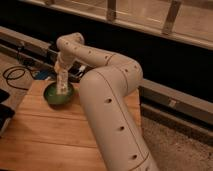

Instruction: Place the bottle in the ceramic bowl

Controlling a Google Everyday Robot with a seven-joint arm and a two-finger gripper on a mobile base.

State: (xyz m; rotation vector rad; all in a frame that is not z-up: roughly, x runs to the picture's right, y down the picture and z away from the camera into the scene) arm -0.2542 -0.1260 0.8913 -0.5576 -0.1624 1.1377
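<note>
At left of centre we see the bottle [62, 82] standing nearly upright, its lower end down inside the ceramic bowl [60, 94] and its top reaching up to the pincer [62, 71] directly above it. The pincer appears to be pinching the bottle's upper end. The green bowl rests on the wooden counter [50, 135] near its far left corner. Our white arm [107, 95] bends in from lower right, filling the frame's middle. A dark cable [15, 75] coils at far left.
</note>
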